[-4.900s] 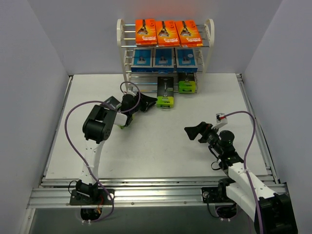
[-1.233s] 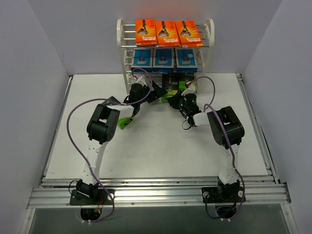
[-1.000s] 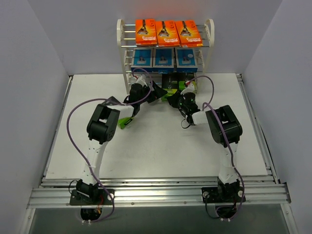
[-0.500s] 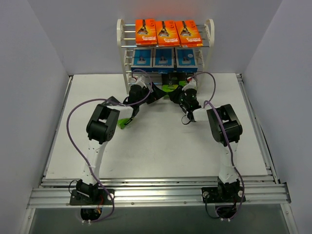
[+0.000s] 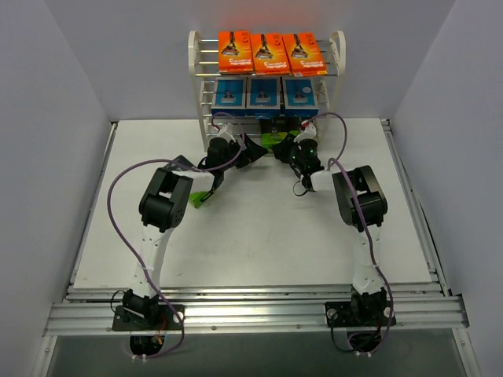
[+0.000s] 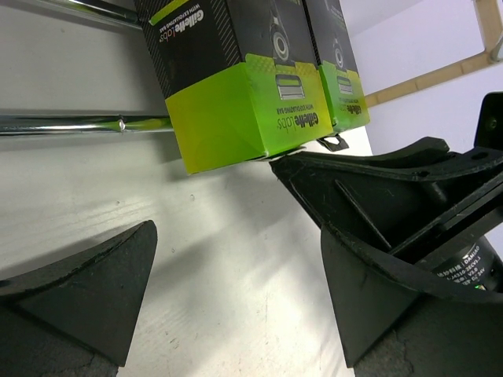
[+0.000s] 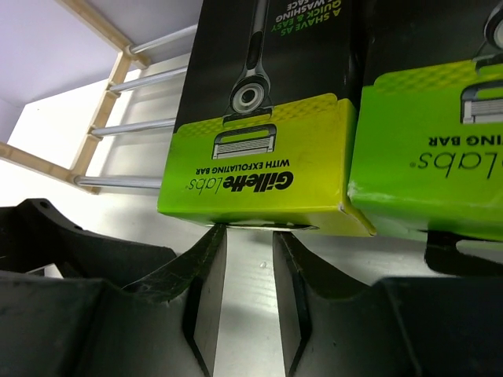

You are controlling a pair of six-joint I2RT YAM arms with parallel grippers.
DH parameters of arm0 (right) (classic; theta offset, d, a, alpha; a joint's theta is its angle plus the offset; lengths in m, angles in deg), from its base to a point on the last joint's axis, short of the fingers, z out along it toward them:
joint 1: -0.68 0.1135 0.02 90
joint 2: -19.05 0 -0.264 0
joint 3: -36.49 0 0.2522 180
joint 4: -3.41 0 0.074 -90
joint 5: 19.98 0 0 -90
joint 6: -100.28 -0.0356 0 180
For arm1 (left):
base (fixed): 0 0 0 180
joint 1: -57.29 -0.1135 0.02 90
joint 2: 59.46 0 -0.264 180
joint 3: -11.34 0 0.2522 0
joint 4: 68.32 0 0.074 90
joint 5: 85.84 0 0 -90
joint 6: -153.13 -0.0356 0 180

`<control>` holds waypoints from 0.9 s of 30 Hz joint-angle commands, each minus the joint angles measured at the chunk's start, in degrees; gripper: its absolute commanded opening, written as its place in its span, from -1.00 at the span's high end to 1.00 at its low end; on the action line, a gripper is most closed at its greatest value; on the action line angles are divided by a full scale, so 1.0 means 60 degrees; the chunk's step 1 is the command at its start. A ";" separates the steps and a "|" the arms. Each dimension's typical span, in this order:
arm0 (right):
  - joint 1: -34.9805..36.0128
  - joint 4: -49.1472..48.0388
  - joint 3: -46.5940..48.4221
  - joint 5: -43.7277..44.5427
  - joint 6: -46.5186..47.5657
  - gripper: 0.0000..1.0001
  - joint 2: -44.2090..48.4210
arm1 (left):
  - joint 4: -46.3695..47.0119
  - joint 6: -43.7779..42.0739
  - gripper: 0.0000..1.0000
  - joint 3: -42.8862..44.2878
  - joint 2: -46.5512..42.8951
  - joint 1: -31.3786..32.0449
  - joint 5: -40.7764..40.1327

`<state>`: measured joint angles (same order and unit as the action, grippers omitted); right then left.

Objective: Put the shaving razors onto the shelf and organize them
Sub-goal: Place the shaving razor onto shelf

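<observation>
The shelf point(image 5: 193, 49) stands at the back with orange razor packs point(image 5: 267, 52) on the top tier and blue packs point(image 5: 264, 93) on the middle one. Two black-and-lime boxes rest on the bottom rods: one point(image 7: 259, 118) straight ahead of my right gripper and one point(image 7: 432, 118) to its right. My right gripper point(image 7: 249, 234) is narrowly open with nothing between its jaws, and its tips touch the first box's lower edge. My left gripper point(image 6: 236, 236) is wide open and empty, just short of the same box point(image 6: 228, 86). From above, both grippers point(image 5: 250, 149) point(image 5: 284, 148) sit at the shelf's foot.
The right gripper's black body point(image 6: 409, 204) fills the right side of the left wrist view, close beside my left fingers. A lime-green piece point(image 5: 203, 196) shows on the table by the left arm's link. White walls stand on both sides.
The right gripper has moved toward the shelf, pushing the black-and-lime box further in on the bottom rods, and its jaws have narrowed. The left gripper has opened wide.
</observation>
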<state>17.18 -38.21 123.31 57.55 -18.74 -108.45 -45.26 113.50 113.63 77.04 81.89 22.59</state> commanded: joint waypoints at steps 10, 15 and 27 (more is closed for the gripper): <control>-0.0112 -0.0483 0.0861 -0.0192 0.0046 0.40 -0.0575 | 0.0646 -0.0104 -0.88 -0.0136 -0.0691 -0.0101 0.0047; -0.0068 -0.0658 0.0993 -0.0236 -0.0013 0.36 -0.0780 | 0.0690 -0.0118 -0.88 -0.0121 -0.0720 -0.0101 0.0077; 0.0093 -0.0849 0.1271 -0.0046 -0.0086 0.14 -0.0927 | 0.0705 -0.0089 -0.88 -0.0209 -0.0895 -0.0101 0.0048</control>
<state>17.28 -39.21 128.29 56.57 -19.35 -113.94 -44.49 113.54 112.64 76.06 81.56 22.61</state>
